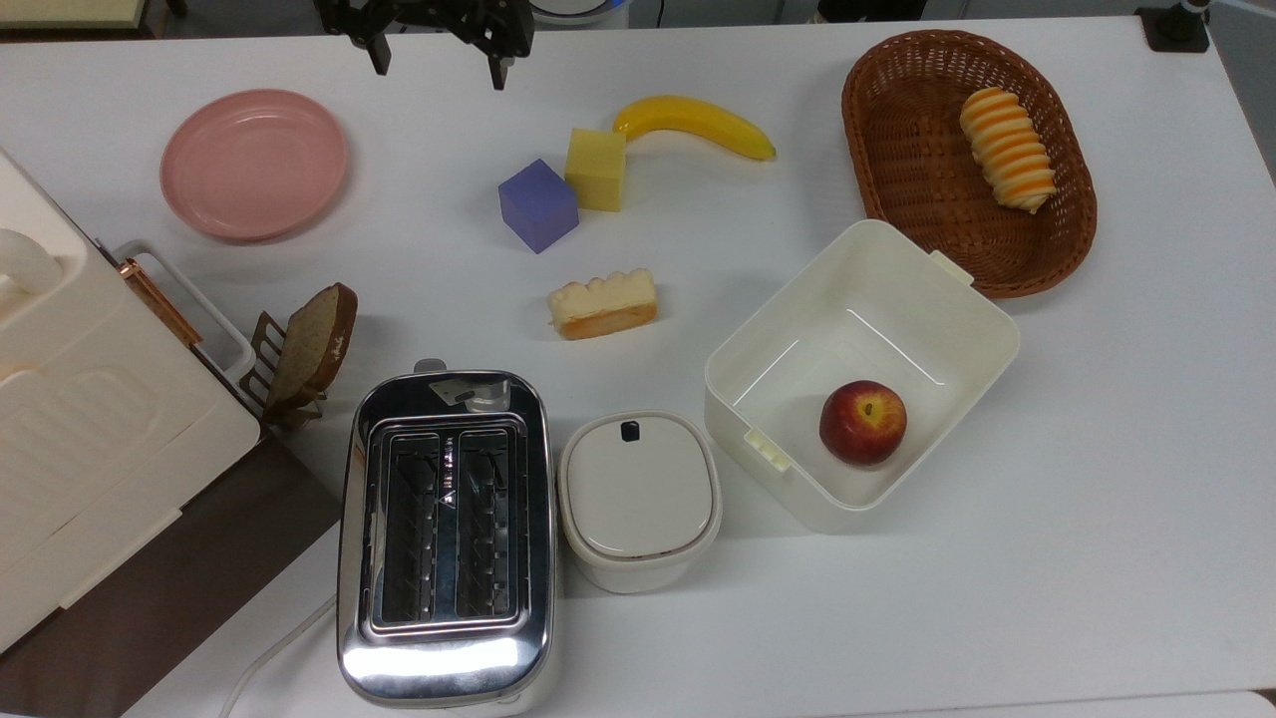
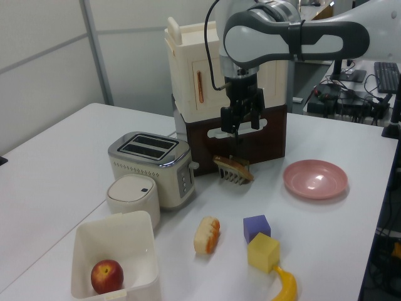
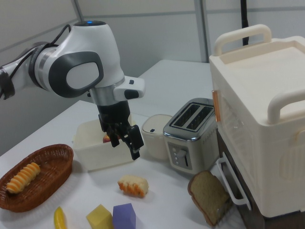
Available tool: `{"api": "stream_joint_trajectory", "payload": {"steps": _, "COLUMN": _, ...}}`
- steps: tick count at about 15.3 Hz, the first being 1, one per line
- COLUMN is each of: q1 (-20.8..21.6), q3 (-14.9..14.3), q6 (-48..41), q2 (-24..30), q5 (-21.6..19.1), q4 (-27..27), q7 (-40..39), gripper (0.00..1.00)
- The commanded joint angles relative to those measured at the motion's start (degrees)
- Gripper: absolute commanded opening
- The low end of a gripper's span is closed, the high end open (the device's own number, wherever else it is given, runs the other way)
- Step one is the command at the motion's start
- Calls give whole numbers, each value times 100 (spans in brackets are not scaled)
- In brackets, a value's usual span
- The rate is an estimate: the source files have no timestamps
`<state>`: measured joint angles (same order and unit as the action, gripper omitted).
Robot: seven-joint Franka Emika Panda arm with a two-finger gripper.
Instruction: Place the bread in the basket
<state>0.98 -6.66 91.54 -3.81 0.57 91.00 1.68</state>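
We find the bread (image 1: 602, 303), a small cream-topped chunk with an orange-brown crust, lying untouched on the white table (image 1: 1097, 499), between the shiny metal toaster (image 1: 446, 538) and the purple cube (image 1: 538, 204). Beyond it, the oval brown wicker basket (image 1: 897, 150) already holds an orange-and-cream striped spiral roll (image 1: 1008, 149). Farthest off, the black two-finger gripper (image 1: 435, 68) hangs spread wide and empty.

We judge the risks to be grabbing the wrong bread, such as the dark-crusted slice (image 1: 315, 344) on its rack, or dropping the chunk into the white square tub (image 1: 957, 299) beside the basket. In the top view the gripper's upper part is cut off.
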Motion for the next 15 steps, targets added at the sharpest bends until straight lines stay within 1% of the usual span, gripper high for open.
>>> {"api": "stream_joint_trajectory", "payload": {"steps": 1, "q1": -10, "q3": 68, "q6": -163, "q2": -15, "q5": 75, "q4": -47, "q7": 69, "gripper": 100}}
{"api": "stream_joint_trajectory", "payload": {"steps": 15, "q1": 25, "q3": 86, "q6": -172, "q2": -59, "q5": 75, "q4": -3, "q7": 51, "gripper": 100}}
